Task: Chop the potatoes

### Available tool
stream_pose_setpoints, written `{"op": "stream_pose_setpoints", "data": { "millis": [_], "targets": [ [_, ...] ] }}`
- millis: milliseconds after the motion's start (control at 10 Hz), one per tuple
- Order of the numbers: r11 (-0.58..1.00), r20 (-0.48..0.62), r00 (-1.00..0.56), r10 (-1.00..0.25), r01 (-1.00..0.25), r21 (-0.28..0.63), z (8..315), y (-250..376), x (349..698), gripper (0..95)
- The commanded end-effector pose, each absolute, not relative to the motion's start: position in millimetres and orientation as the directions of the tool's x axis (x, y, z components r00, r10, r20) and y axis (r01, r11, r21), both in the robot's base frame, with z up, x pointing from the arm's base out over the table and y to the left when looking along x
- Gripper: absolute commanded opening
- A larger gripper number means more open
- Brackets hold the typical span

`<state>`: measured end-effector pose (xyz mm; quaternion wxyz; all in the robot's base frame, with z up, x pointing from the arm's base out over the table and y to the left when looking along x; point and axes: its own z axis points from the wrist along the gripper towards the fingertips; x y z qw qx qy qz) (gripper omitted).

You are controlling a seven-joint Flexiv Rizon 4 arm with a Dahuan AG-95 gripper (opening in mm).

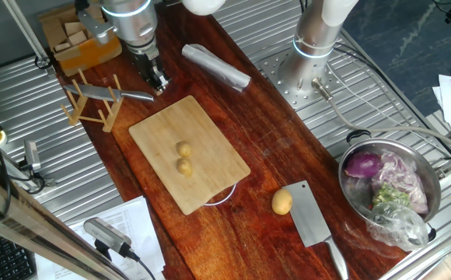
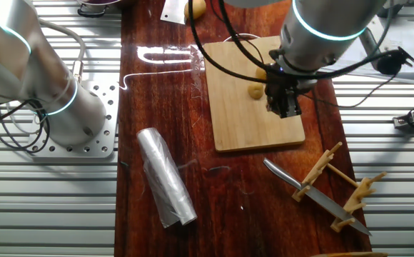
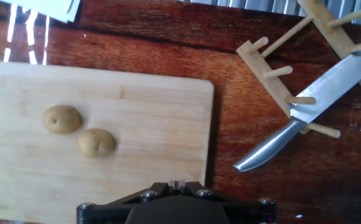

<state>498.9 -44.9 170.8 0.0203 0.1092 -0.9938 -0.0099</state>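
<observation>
potatoes (image 1: 183,158): two small tan ones, touching side by side near the middle of the cutting board; whole, uncut.
cutting board (image 1: 210,136): pale wood, lying flat across the middle of the dark wooden bench (image 1: 264,148).
gripper (image 1: 155,78): hanging above the bench just beyond one short edge of the cutting board, between board and knife rack; nothing seen between the jaws; pressed together.
knife (image 3: 305,112): steel blade resting across the pegs of the wooden rack (image 1: 93,105), handle pointing toward the cutting board, apart from it.
cleaver (image 1: 312,219): flat on the bench toward the opposite end, well apart from the gripper.
larger potato (image 1: 282,202): on the bench, touching or just beside the cleaver blade, off the board.
foil roll (image 1: 215,65): lying on the bench near the arm's base.
metal bowl (image 1: 431,175): off the bench edge on the ribbed surface, holding purple onion (image 1: 363,165) and scraps.
</observation>
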Motion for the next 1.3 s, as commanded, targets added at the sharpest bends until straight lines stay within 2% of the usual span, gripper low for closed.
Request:
{"op": "stream_pose_setpoints", "data": {
  "millis": [100, 500, 800, 1300],
  "targets": [
    [0.992, 0.023, -0.992, -0.122, -0.122, 0.026, 170.8, -45.3, 498.7, 0.0],
    [0.984, 0.023, -0.984, -0.178, -0.178, 0.024, 175.1, -59.0, 499.1, 0.0],
    [0.972, 0.037, -0.972, -0.234, -0.233, 0.025, 168.6, -102.4, 502.8, 0.0],
    [0.994, 0.033, -0.994, -0.108, -0.108, 0.005, 169.4, -84.1, 504.2, 0.0]
  ]
}}
